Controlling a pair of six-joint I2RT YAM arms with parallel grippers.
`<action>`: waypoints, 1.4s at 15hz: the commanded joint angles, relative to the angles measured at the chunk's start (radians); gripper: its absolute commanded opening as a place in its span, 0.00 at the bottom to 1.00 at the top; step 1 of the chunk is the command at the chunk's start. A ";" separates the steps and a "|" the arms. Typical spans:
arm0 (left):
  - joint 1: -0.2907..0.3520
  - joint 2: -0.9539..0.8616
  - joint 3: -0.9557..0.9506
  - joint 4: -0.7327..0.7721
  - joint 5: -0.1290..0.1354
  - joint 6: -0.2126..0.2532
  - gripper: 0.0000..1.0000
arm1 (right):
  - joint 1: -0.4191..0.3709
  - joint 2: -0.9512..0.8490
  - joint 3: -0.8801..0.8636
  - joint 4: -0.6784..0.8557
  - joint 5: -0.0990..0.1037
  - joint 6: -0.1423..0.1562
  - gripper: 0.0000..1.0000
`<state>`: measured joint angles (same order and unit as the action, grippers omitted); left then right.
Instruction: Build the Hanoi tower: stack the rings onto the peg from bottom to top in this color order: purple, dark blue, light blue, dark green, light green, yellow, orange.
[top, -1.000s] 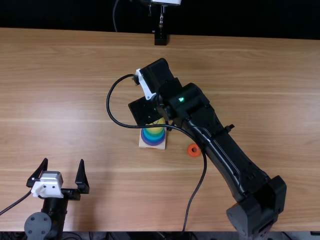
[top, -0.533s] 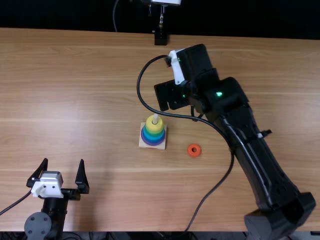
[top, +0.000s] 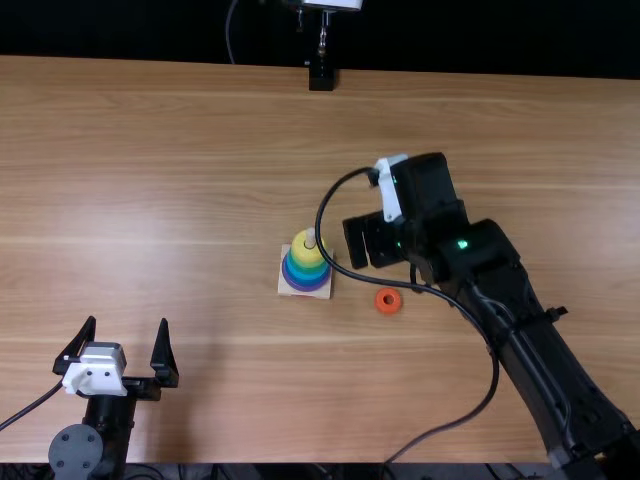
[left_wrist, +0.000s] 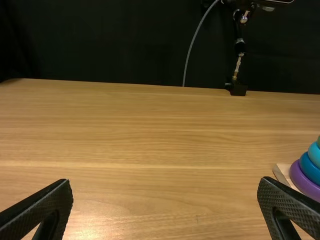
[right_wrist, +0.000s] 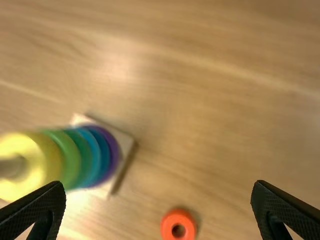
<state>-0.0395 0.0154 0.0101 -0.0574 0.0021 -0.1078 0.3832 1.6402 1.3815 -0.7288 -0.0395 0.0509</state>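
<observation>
A light brown wooden table (top: 150, 150) runs back to a dark backdrop (top: 150, 30). One pale base (top: 285, 290) bears one peg (top: 310, 236) and six stacked rings (right_wrist: 71, 155), purple lowest, yellow uppermost. One orange ring (top: 380, 307) lies flat on the nearside of the spread, empty right gripper (top: 368, 243), the stack to its left; both sit well to the right of the parted, empty left gripper (top: 127, 325)

Black right arm (top: 540, 350) has white bracket (top: 388, 190), green light (top: 462, 244), loose black cable (top: 496, 368); black left arm (top: 118, 422) has white block (top: 94, 372), round grey cap (top: 76, 452).
</observation>
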 joint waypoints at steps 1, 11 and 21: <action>-0.005 -0.015 -0.010 -0.027 -0.013 0.005 1.00 | -0.014 -0.065 -0.091 0.017 0.006 -0.001 1.00; -0.005 -0.015 -0.010 -0.027 -0.011 0.005 1.00 | -0.014 -0.074 -0.406 0.199 0.003 0.006 1.00; -0.005 -0.015 -0.010 -0.027 -0.013 0.005 1.00 | -0.014 -0.065 -0.394 0.319 0.005 0.006 1.00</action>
<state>-0.0395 0.0154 0.0101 -0.0578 0.0021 -0.1078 0.3771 1.5829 0.9852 -0.4110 -0.0402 0.0517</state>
